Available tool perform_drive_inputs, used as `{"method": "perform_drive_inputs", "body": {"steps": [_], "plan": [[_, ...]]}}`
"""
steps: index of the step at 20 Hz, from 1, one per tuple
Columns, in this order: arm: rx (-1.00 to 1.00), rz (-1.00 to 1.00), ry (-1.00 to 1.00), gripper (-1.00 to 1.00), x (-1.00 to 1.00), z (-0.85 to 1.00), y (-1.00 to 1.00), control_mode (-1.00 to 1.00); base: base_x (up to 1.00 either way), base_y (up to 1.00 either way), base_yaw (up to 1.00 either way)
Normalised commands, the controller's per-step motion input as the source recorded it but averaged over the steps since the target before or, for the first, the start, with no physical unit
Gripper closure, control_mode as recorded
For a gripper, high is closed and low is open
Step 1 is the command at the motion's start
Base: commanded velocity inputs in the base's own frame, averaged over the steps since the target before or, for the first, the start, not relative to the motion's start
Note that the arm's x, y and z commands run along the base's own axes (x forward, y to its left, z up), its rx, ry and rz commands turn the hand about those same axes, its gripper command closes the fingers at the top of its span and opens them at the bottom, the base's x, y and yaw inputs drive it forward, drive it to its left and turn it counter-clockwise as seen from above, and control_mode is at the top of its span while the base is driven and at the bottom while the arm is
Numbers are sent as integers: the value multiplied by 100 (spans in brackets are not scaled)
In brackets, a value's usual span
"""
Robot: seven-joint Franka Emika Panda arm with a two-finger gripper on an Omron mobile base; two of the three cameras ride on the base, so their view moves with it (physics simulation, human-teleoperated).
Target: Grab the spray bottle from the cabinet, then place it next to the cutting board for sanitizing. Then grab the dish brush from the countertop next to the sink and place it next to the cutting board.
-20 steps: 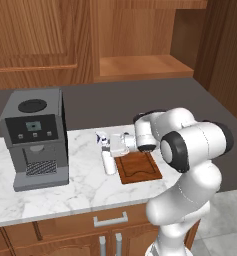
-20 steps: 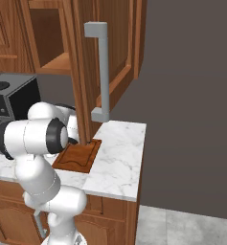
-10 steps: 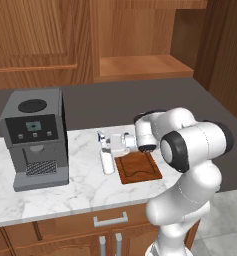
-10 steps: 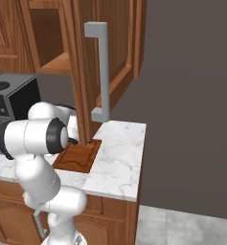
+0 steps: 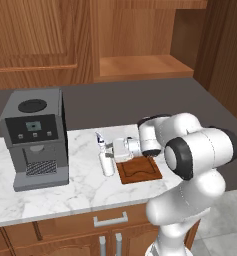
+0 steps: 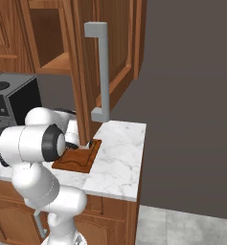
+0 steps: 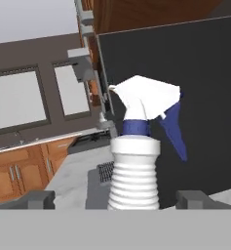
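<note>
Since 1 second ago, the end effector has spread its fingers and released the spray bottle. From the left base view, the bottle stands upright on the bench, just left of the cutting board. From the right base view, the board lies beside the arm. From the hand view, the bottle sits between 2 spread fingertips; a careless retreat might clip and topple it.

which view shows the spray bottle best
The hand view: the spray bottle stands upright and close, its ribbed white body, blue collar and trigger all sharp, between the open claw's fingertips. In the left base view it is a small white bottle on the countertop beside the cutting board. In the right base view I can't make it out.
</note>
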Motion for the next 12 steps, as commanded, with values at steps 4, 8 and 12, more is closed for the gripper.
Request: {"method": "perform_drive_inputs", "body": {"steps": [4, 8, 12], "plan": [[0, 0, 0, -100, -20, -7, -15, -100, 0, 0, 0], [0, 0, 0, -100, -12, -1, -31, -100, 0, 0, 0], [1, 0, 0, -100, -14, 0, -41, -100, 0, 0, 0]]}}
